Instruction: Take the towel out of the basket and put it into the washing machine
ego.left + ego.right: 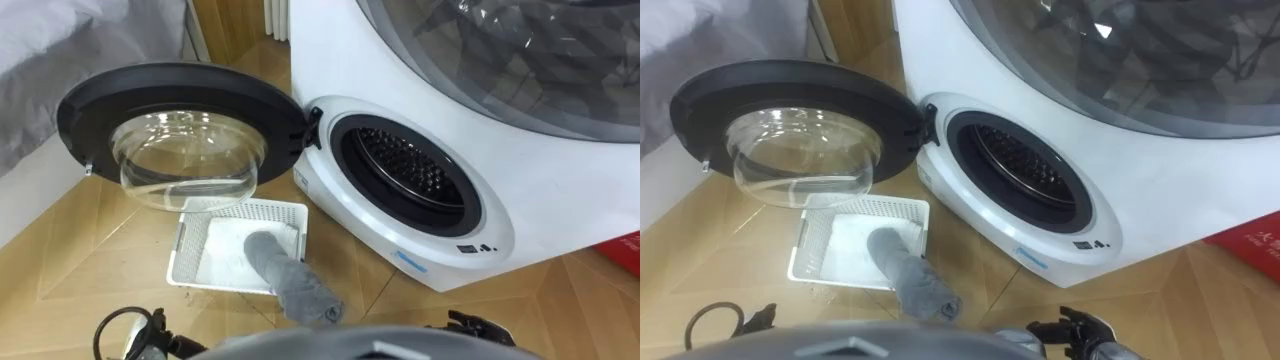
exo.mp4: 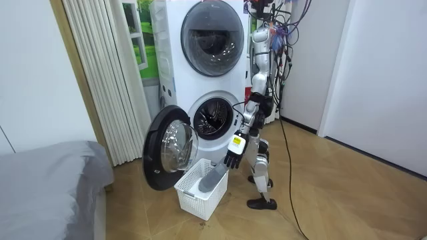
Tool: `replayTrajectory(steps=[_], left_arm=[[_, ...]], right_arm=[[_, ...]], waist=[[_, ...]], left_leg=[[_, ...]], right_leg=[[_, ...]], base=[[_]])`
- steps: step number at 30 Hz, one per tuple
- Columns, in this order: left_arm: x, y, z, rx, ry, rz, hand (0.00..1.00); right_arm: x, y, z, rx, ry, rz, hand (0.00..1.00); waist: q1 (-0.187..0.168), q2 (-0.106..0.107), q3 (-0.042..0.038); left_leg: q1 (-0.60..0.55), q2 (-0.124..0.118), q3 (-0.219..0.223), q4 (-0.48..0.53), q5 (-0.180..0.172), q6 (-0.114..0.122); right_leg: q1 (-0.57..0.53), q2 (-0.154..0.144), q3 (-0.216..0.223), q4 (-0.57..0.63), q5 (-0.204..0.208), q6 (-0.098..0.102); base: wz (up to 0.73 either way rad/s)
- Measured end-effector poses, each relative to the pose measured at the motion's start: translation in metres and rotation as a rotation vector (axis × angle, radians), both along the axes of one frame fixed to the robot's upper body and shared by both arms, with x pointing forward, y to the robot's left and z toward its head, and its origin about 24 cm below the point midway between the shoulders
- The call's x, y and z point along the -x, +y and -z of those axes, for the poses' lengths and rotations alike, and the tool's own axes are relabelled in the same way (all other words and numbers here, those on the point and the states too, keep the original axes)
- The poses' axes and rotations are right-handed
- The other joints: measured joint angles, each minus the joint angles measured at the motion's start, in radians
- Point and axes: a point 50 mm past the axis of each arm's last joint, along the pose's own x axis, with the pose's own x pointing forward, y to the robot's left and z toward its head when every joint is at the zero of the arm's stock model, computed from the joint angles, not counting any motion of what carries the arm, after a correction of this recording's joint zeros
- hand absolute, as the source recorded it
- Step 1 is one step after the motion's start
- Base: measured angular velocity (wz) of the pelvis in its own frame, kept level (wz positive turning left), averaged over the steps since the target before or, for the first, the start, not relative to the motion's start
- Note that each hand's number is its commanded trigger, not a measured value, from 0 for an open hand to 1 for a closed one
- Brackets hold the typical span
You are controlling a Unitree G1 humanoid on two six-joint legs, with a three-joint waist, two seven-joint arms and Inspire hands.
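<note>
Hands, nearest entries: right hand (image 1: pixel 1080 330) at the lower right edge of the eye views, dark fingers loose and empty; left hand (image 2: pixel 233 159), so judged by the body in the room view, hanging with fingers slack and empty. Towel (image 1: pixel 287 277): grey, rolled into a thick tube, one end on the floor of the basket (image 1: pixel 183 255), the other leaning over the rim on the robot's side. Long axis: from the basket's middle toward the robot, slightly rightward. Bearing on the coming grasp: the raised end lies between the two hands, just below the left one in the room view; either could reach it, the left probably more directly. Basket: white, perforated, on the wood floor below the open door (image 1: pixel 75 110), a black ring with a clear glass bowl, swung to the robot's left. Drum opening (image 1: pixel 405 170): ahead and right of the towel, unobstructed, set in the white washing machine (image 1: pixel 540 200). Second unit (image 2: pixel 207 30) stacked above. Bed (image 2: pixel 47 180), grey, well apart. Obscured: the left hand in the eye views, cut off at the lower edge; the towel's near tip, partly under the robot's chest.
</note>
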Motion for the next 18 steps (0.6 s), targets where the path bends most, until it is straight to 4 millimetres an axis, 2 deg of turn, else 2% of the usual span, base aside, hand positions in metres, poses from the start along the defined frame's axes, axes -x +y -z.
replayTrajectory(steps=[7, 13, 15, 18], left_arm=[[-0.006, -0.001, -0.001, 0.009, -0.035, 0.014, 0.00], [-0.009, -0.001, -0.002, 0.028, -0.059, 0.025, 0.00], [-0.014, -0.001, -0.002, 0.027, -0.071, 0.034, 0.00], [-0.026, -0.005, -0.004, 0.029, -0.101, 0.086, 0.00]], right_arm=[[-0.003, 0.000, 0.000, -0.002, -0.020, -0.003, 0.00], [-0.007, 0.001, -0.001, -0.006, -0.044, -0.015, 0.00], [-0.010, 0.001, -0.002, -0.008, -0.050, -0.024, 0.00], [-0.019, 0.002, -0.003, -0.007, -0.067, -0.056, 0.00]], waist=[[0.001, -0.001, -0.0003], [0.003, -0.005, -0.0053], [0.000, -0.009, -0.0095], [-0.002, -0.007, -0.0061]], left_leg=[[-0.006, -0.001, -0.002, -0.001, 0.000, 0.000], [-0.036, -0.004, -0.002, 0.003, 0.000, 0.000], [-0.055, -0.004, -0.003, 0.011, 0.000, 0.001], [-0.083, -0.003, -0.003, 0.025, 0.000, 0.001]], right_leg=[[-0.004, 0.000, 0.000, 0.000, 0.000, 0.000], [-0.044, -0.003, 0.004, 0.012, 0.000, 0.000], [-0.062, -0.005, 0.003, 0.015, 0.000, 0.000], [-0.082, -0.007, 0.003, 0.027, 0.000, 0.000]], base=[[0.00], [-0.05], [0.00], [0.00]])
